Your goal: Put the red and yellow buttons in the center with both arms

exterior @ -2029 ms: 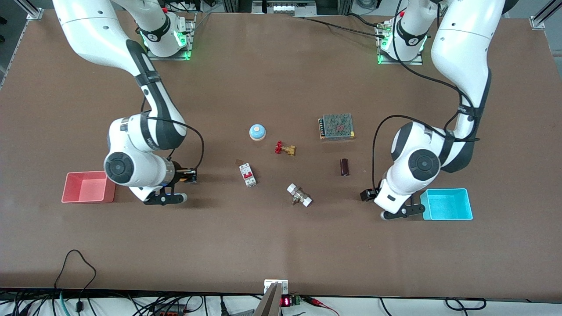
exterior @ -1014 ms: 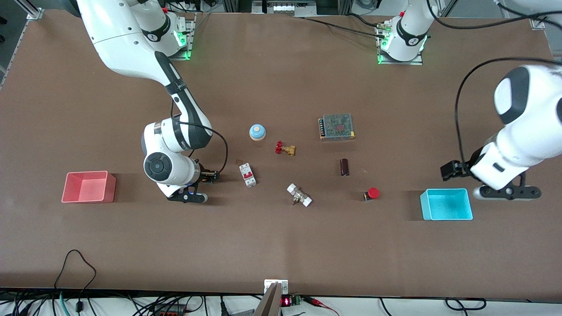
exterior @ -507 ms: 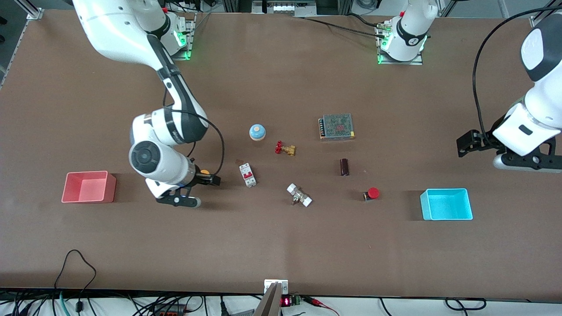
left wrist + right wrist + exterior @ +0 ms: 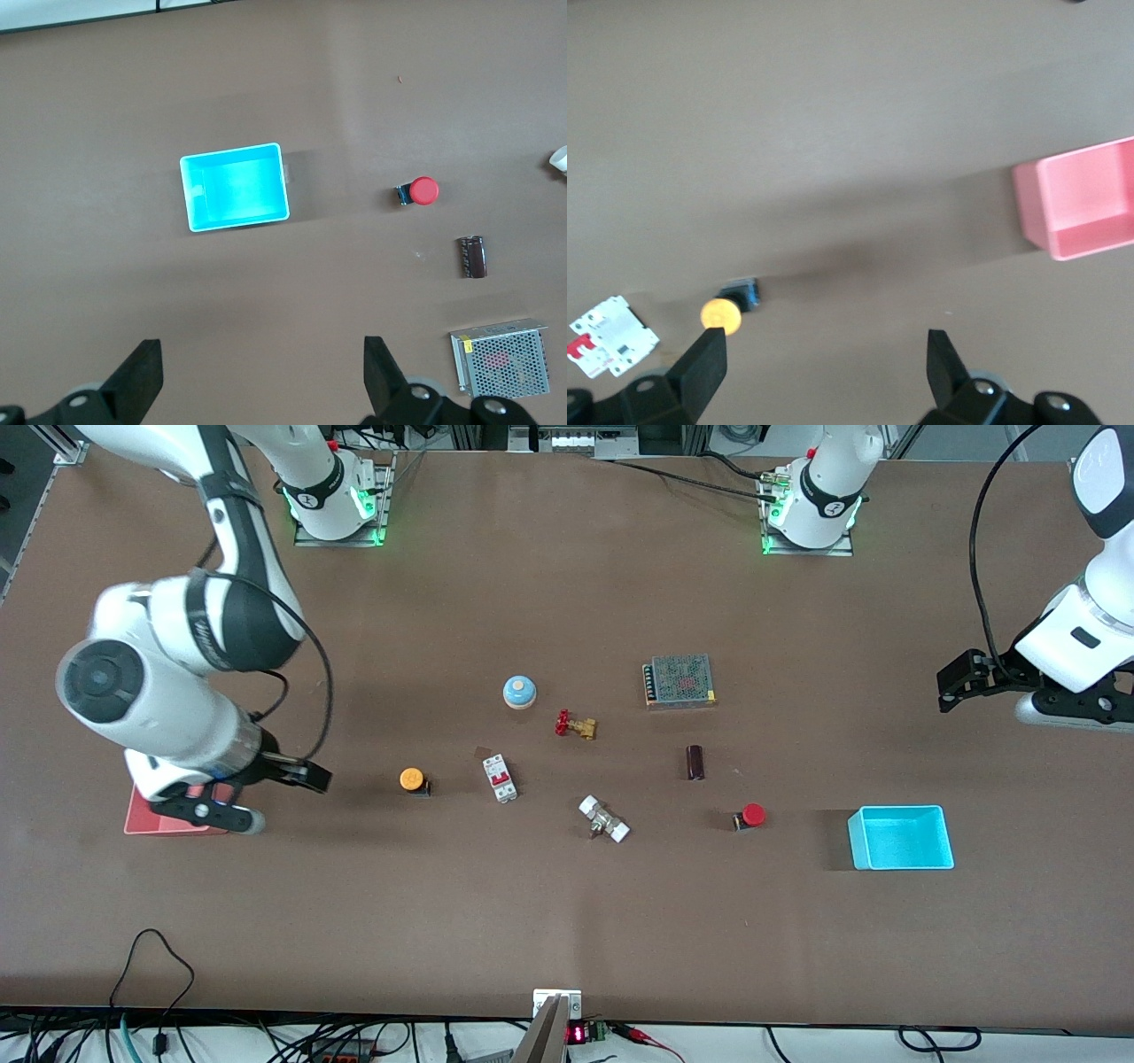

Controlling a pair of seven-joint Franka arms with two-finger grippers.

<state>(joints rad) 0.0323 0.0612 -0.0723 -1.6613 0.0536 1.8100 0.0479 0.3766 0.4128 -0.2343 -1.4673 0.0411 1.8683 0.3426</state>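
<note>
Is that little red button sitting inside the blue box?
No, the red button lies on the bare table, beside the blue box and apart from it.

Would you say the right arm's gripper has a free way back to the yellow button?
Probably yes: the right gripper is open above bare tabletop beside the yellow button, with nothing between them.

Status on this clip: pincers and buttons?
Left pincer open, empty, raised. Right pincer open, near pink bin. Round yellow-capped button and round red-capped button on brown tabletop.
</note>
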